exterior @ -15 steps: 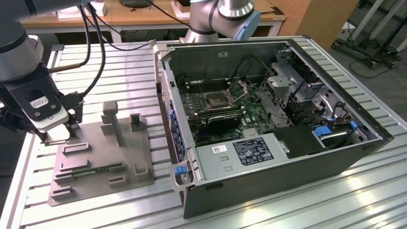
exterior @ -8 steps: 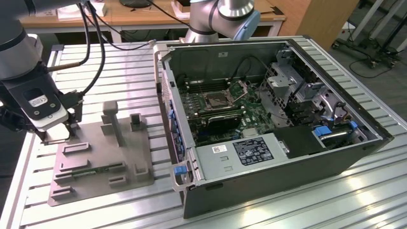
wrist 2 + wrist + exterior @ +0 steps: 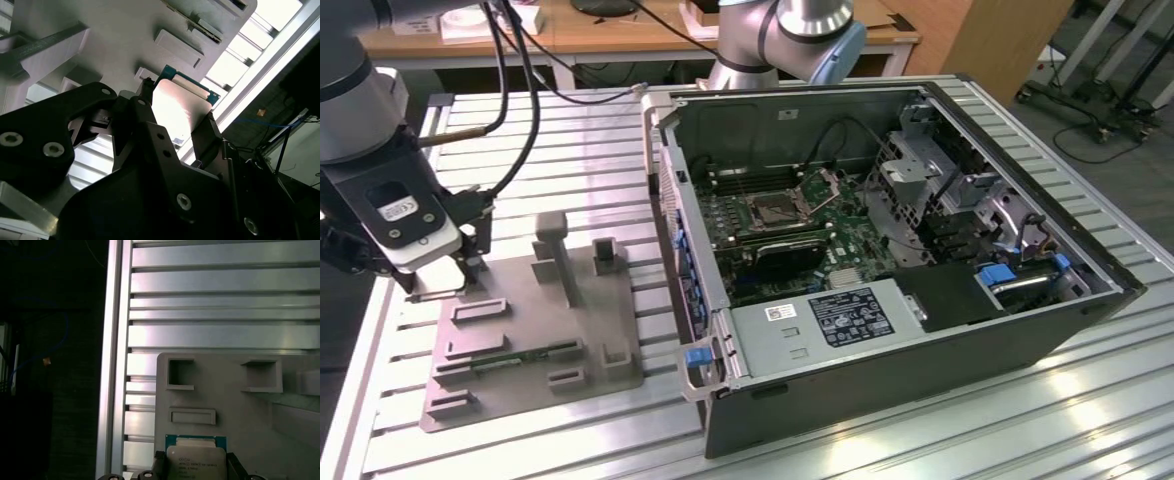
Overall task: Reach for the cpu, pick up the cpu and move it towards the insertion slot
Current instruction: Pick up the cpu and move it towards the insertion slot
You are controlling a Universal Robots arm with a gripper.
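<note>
Judging by its look, the cpu (image 3: pixel 196 464) is a thin, stiff, light plate with a slick metal lid and a delicate rim. It is best taken by two opposite edges, never by the faces. In the exterior view the claw (image 3: pixel 443 275) stands over the 10 o'clock corner of the grey tray (image 3: pixel 534 330) on the table (image 3: pixel 520 130). Its fingers (image 3: pixel 207 132) are narrowly spread, one against each opposite edge of the cpu, so it appears clenched on the chip. Whether the chip is clear of the tray cannot be told. The slot (image 3: pixel 774 208) lies toward 3 o'clock of the tray, inside the case (image 3: pixel 921 360), well apart.
</note>
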